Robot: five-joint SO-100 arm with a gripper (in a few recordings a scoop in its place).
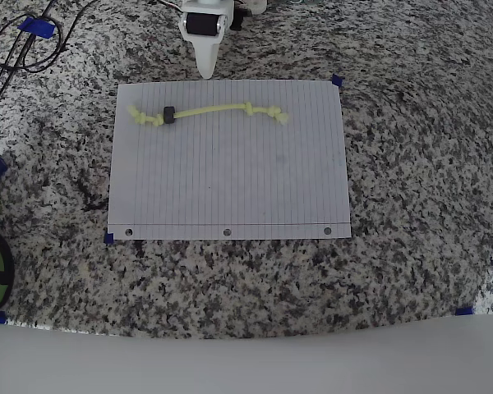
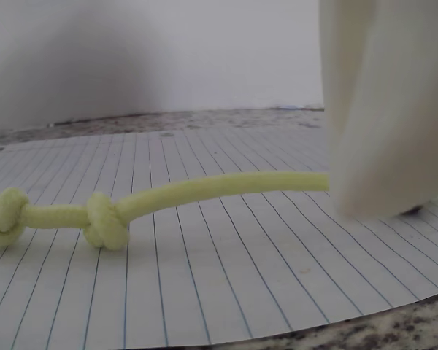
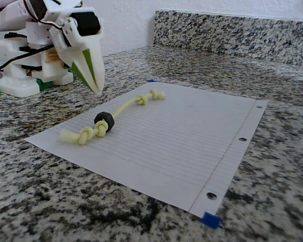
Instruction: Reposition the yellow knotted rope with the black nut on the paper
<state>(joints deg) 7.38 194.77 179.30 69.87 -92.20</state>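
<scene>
The yellow knotted rope (image 1: pixel 209 112) lies on the paper (image 1: pixel 230 180), stretched along the sheet's edge opposite the punched holes — the top edge in the overhead view. It runs from near the paper's top-left corner to past the middle of that edge, bowing slightly, with knots near both frayed ends. The black nut (image 1: pixel 168 116) is threaded on the rope just inside the left-hand knots in the overhead view. In the fixed view the nut (image 3: pixel 104 121) stands on edge beside the nearer pair of knots, and the rope (image 3: pixel 122 109) leads away from it toward the far knots.

The paper rests flat on the granite counter (image 1: pixel 411 148), with small blue tape pieces (image 3: pixel 210 220) at its corners.

The hand (image 1: pixel 205 64) is off the sheet, its white fingers pointing down at the counter just beyond the paper's top edge, above the rope's middle in the overhead view. In the fixed view the fingertips (image 3: pixel 97 89) come together in a narrow point — closed, with nothing between them. In the wrist view a white finger (image 2: pixel 383 109) stands blurred at the right, and the rope (image 2: pixel 204 189) passes behind it across the lined sheet.
</scene>
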